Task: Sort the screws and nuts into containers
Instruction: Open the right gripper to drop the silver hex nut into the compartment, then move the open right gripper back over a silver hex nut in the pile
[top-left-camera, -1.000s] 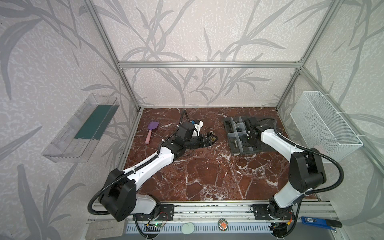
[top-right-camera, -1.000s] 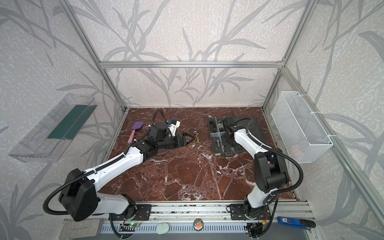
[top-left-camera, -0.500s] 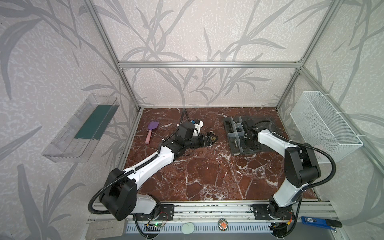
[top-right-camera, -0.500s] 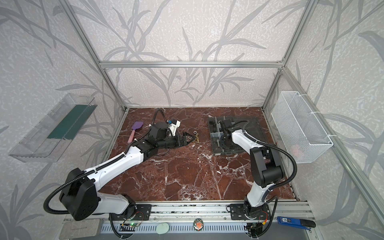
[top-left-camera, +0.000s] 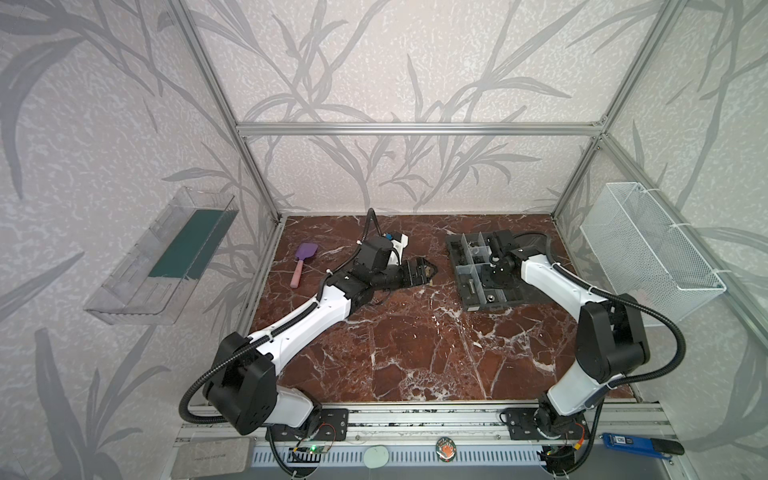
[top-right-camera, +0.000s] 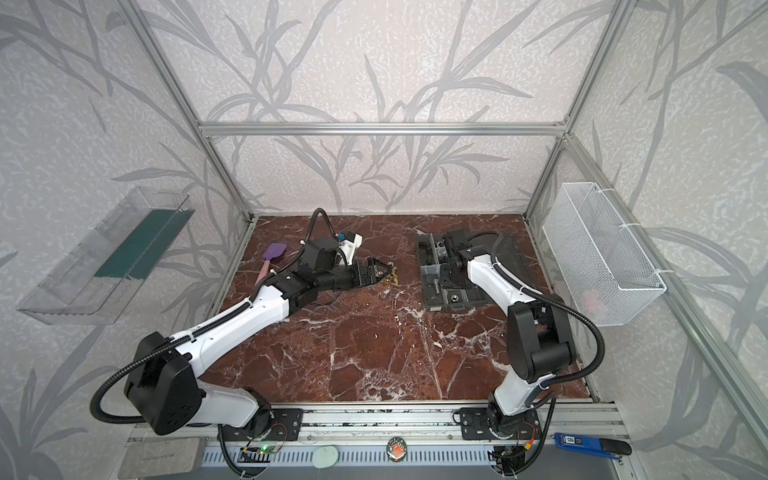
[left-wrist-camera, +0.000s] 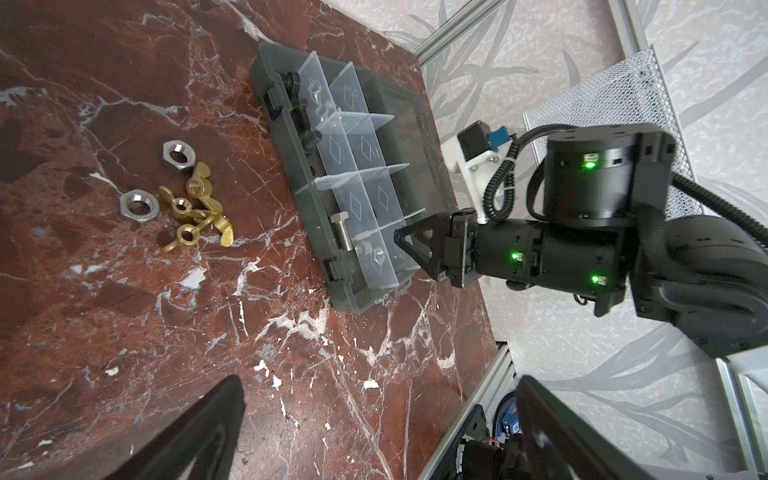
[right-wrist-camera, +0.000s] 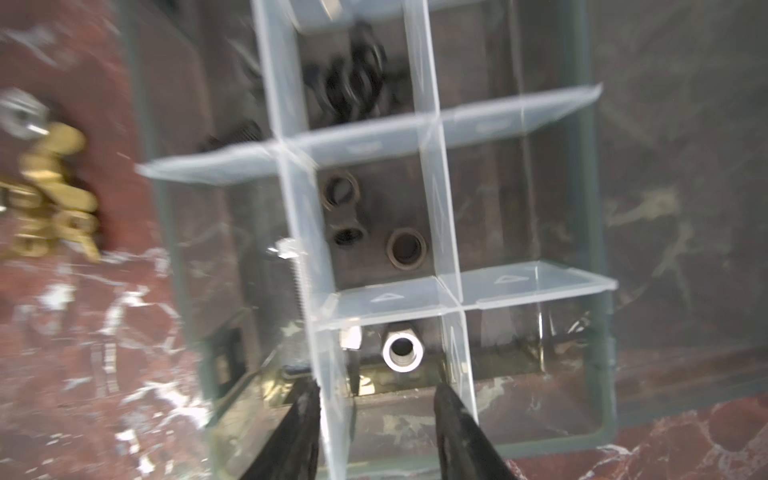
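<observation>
The fingers (right-wrist-camera: 457, 428) of our right gripper (right-wrist-camera: 376, 419) stand apart with nothing between them, hovering over the end compartments of the box. The fingers (left-wrist-camera: 199, 432) of our left gripper (left-wrist-camera: 374, 432) are spread wide and empty above the marble table (top-left-camera: 415, 353). The grey organizer box (left-wrist-camera: 353, 301) lies on the right side of the table in both top views. Its lid (left-wrist-camera: 415, 137) is folded open, and clear dividers (right-wrist-camera: 432, 116) mark off its containers (right-wrist-camera: 519, 199). Along one long wall of the box we see black screws (left-wrist-camera: 301, 116) at one end and a silver screw (left-wrist-camera: 343, 232) at the other. Dark nuts (right-wrist-camera: 406, 248) share a middle compartment, and a silver nut (right-wrist-camera: 402, 353) sits in the end one. Loose on the table beside the box lie two silver nuts (left-wrist-camera: 178, 154) and a cluster of brass wing nuts (left-wrist-camera: 195, 208), close together.
</observation>
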